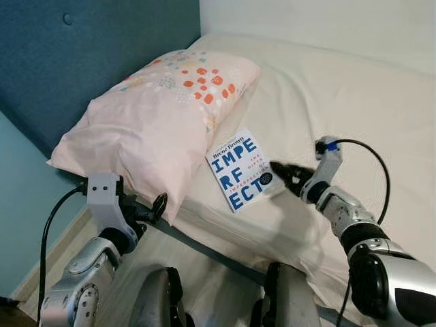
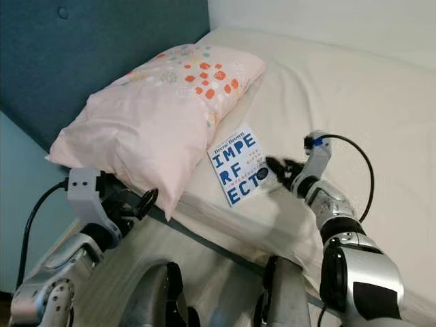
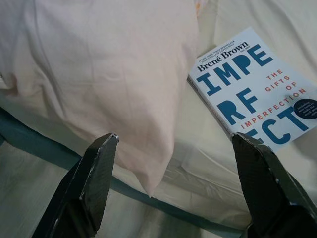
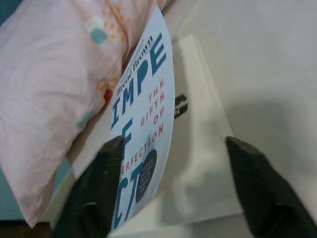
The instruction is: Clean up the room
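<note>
Early yet: right gripper (image 1: 285, 178), fingers spread, straddles book (image 1: 238, 170) cover, ungripped; left gripper (image 1: 151, 207) open, empty, pillow (image 1: 153, 116) ahead.

Bed (image 1: 340, 88) with cream sheet, set against dark teal padded headboard (image 1: 82, 61). Pale pink pillow (image 1: 157, 122) with orange and teal dots lies at head end, corner overhanging mattress edge. White book (image 1: 240, 170) with blue lettering lies just beside pillow, front cover lifted off pages.
</note>
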